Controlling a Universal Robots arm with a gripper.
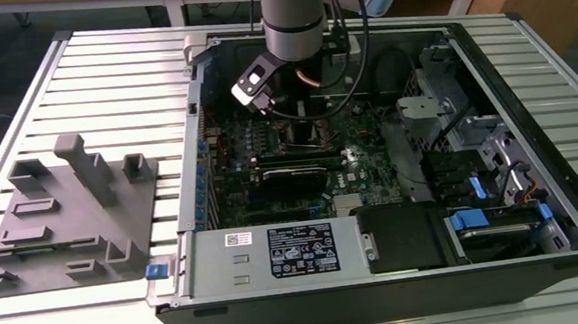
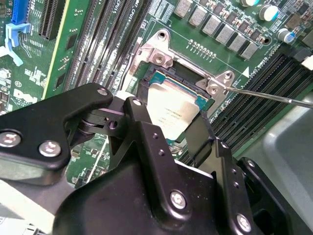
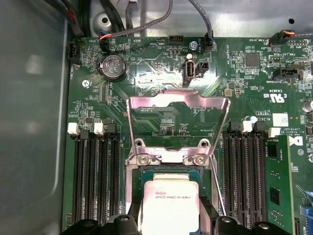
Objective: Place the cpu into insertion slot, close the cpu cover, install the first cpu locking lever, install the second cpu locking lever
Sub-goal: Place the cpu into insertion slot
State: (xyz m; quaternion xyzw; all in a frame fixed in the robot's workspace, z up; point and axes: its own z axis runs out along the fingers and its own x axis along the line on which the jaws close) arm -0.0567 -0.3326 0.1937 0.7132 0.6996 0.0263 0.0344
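Arm [image 1: 294, 18]: upright over the open computer case [image 1: 282, 314], reaching down from above into the half nearer the exterior view's far side; wrist low over the green circuit board [image 3: 146, 63].
Wrist: pointed down at the board, with a black-and-white camera block [image 1: 255, 86] hanging off it toward the exterior view's left.
Gripper [image 2: 173, 122]: set directly over the insertion slot [image 2: 182, 74], black linkages spread to either side of it in the second wrist view.
Pincer state: clamped across the cpu [image 2: 173, 105], one finger [image 2: 142, 125] against each of two opposite edges, no gap visible on either side.
Cpu: lying flat inside the slot, silvery top facing up, green edge showing along the side away from the gripper; also seen in the first wrist view [image 3: 170, 205], square to the socket.
Cpu cover [image 3: 205, 101]: swung up on its hinge, standing raised behind the slot, not closed over the chip.
Locking lever [image 2: 264, 95]: thin silver rod, unlatched, slanting away from a corner of the slot.
Memory slots [image 3: 93, 181]: long black rows flanking the socket on both sides.
Outside the case: grey moulded fixture [image 1: 62, 224] resting on the slatted table [image 1: 99, 69], well apart from the arm, toward the exterior view's left.
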